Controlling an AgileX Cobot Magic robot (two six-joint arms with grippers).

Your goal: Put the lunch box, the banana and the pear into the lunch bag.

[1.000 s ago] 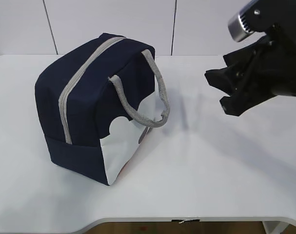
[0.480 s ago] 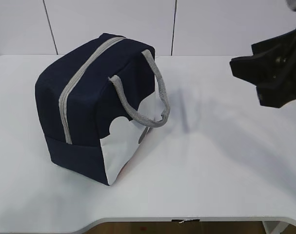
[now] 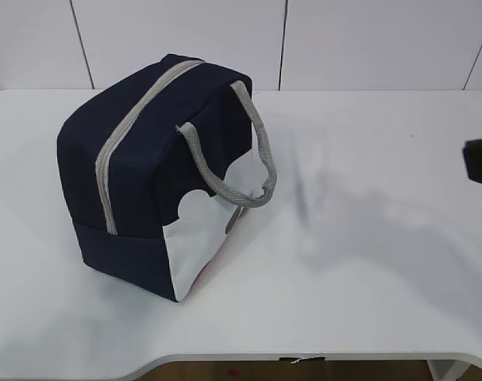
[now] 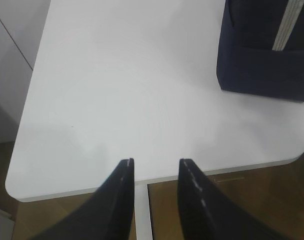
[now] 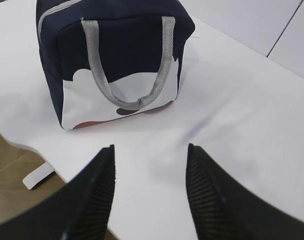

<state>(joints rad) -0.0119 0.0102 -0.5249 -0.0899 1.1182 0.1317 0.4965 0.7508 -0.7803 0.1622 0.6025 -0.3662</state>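
Note:
The navy-blue lunch bag [image 3: 157, 171] stands on the white table [image 3: 368, 238], left of centre. Its grey zipper [image 3: 133, 119] is closed and its grey rope handles [image 3: 260, 147] hang on the right side. It also shows in the right wrist view [image 5: 116, 55] and, partly, in the left wrist view [image 4: 267, 50]. The lunch box, the banana and the pear are out of view. My right gripper [image 5: 150, 150] is open and empty, well right of the bag; only a dark piece of that arm [image 3: 480, 161] shows at the exterior view's right edge. My left gripper [image 4: 156, 162] is open and empty over the table's near edge.
White wall panels [image 3: 185, 32] stand behind the table. Brown floor [image 4: 232, 205] lies below the table's front edge [image 3: 304, 355], with a white table leg [image 4: 141, 212] under the left gripper.
The right arm has drawn back to the right, nearly out of the exterior view. The bag has not moved.

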